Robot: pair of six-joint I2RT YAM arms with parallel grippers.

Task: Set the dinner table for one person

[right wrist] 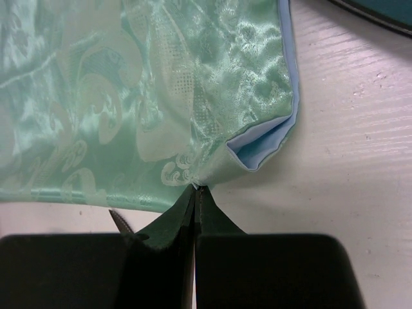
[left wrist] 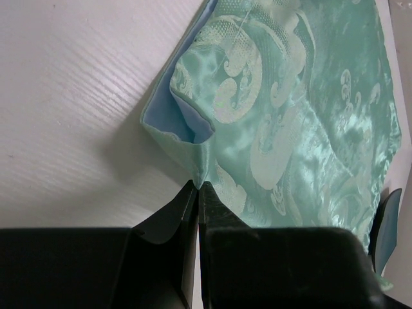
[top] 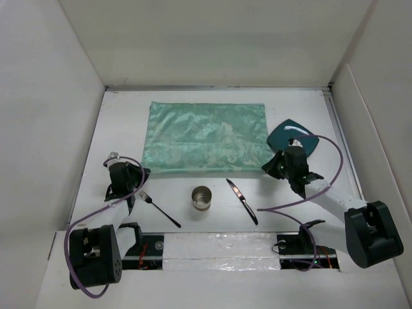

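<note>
The mint-green patterned cloth [top: 206, 136] lies on the white dinner table [top: 122, 116], in its far half. My left gripper [top: 143, 174] is shut on the cloth's near-left corner [left wrist: 196, 164], which is pinched up so its pale blue underside shows. My right gripper [top: 270, 167] is shut on the near-right corner [right wrist: 206, 174], also folded up with the blue lining showing. A fork [top: 159, 208], a metal cup [top: 202, 198] and a knife [top: 241, 201] lie in a row near the front. A dark teal plate [top: 293, 137] sits just right of the cloth.
White wall panels [top: 51, 96] enclose the table on the left, back and right. The knife's serrated tip [right wrist: 119, 222] shows just left of my right fingers. The plate's rim [right wrist: 380, 11] is in the top right of the right wrist view.
</note>
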